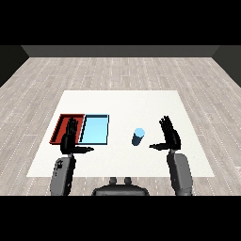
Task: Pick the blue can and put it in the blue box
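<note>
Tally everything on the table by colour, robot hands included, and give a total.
Blue: 2, the blue can and the light blue tray
Red: 1, the red tray
Black: 2, the left hand and the right hand
Total: 5

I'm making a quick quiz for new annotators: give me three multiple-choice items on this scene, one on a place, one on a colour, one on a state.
1. Where does the blue can stand?
A. In the red tray
B. On the white table, right of the light blue tray
C. In the right hand

2. Which tray lies nearer the can?
A. The light blue tray
B. The red tray
C. A green tray

3. How is the right hand?
A. Curled round the can
B. Open, beside the can
C. Resting in a tray

Answers: 1 B, the can stands on the bare table. 2 A, the light blue tray lies between the red tray and the can. 3 B, its fingers are straight, apart from the can.
</note>
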You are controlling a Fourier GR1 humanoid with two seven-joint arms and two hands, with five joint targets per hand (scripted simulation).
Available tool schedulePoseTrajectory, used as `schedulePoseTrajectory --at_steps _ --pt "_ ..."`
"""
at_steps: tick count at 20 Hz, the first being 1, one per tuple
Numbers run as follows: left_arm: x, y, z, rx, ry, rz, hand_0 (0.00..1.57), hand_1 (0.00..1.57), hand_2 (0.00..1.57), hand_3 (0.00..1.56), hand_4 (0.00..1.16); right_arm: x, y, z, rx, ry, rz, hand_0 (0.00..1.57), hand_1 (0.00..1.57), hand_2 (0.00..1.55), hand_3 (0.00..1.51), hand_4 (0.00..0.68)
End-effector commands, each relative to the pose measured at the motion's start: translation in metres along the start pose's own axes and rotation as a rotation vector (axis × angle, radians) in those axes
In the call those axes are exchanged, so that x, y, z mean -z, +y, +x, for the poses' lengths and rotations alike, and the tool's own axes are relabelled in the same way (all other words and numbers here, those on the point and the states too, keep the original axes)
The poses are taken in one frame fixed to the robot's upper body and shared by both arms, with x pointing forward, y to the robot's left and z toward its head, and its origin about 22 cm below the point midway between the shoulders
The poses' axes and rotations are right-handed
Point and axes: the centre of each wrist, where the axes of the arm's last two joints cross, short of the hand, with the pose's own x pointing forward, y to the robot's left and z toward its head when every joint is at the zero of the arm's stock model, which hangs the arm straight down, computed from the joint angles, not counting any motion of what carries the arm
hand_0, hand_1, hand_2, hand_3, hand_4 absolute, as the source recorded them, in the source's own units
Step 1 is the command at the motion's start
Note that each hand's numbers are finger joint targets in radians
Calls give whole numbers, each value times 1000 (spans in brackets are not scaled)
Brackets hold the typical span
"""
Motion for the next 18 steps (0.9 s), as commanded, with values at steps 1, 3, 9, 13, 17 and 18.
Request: schedulePoseTrajectory --at_steps 1,3,9,13,17,18 --pt "3 -5 10 7 -23 1 0 0 0 0 0 2 9 -10 26 -16 20 0 0 0 0 0" --pt "-11 1 10 -17 -16 19 0 0 0 0 0 -5 15 20 26 -1 -1 0 0 0 0 0" --pt "-5 -4 0 -18 5 0 0 0 0 0 0 10 11 -28 85 36 -33 0 0 0 0 0" --pt "-8 11 0 -27 -16 8 0 0 0 0 0 26 40 -29 141 45 -28 0 0 0 0 0" --pt "-9 -4 18 -2 -14 25 0 0 0 0 0 -1 49 -38 174 65 -58 0 0 0 0 0" --pt "8 9 37 6 -30 20 0 0 0 0 0 2 50 -49 176 75 -28 0 0 0 0 0"
